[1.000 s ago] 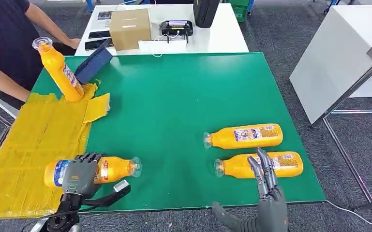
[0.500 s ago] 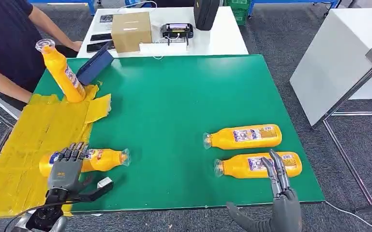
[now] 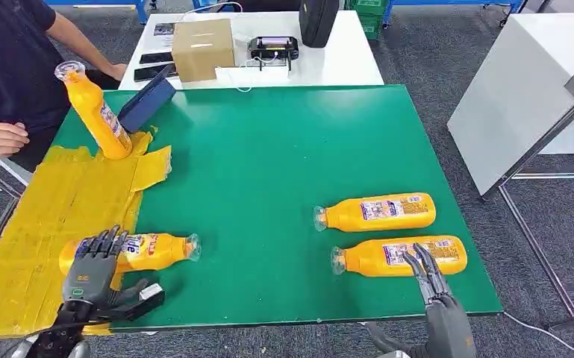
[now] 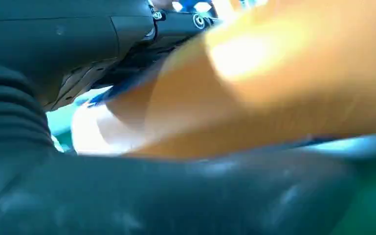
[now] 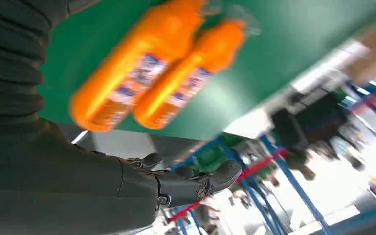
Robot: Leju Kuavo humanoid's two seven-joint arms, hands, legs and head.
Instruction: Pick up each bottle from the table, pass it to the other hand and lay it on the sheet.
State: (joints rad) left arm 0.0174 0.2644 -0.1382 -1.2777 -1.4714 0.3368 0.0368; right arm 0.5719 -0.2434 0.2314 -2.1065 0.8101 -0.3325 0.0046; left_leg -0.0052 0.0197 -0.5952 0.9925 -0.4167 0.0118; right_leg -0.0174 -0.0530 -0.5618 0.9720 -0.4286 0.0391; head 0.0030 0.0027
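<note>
An orange bottle (image 3: 143,251) lies on its side, base end on the yellow sheet (image 3: 52,201), cap end over the green table (image 3: 269,149). My left hand (image 3: 92,274) is just nearer than it, fingertips over its base end and thumb spread away on the table; the left wrist view shows this bottle (image 4: 274,83) blurred and very close. Two more bottles lie side by side at the near right, one farther (image 3: 377,211) and one nearer (image 3: 395,256). My right hand (image 3: 437,302) is at the table edge, fingers straight toward the nearer bottle's middle, well above the table. A fourth bottle (image 3: 95,112) stands upright at the sheet's far corner.
A person stands at the far left with a hand (image 3: 4,138) near the sheet. A blue tablet-like slab (image 3: 144,101) lies beside the upright bottle. A white table behind carries a cardboard box (image 3: 202,45) and a black device (image 3: 272,48).
My left hand opened over the bottle, which was already lying across the sheet's edge. My right hand dropped back toward the table's near edge.
</note>
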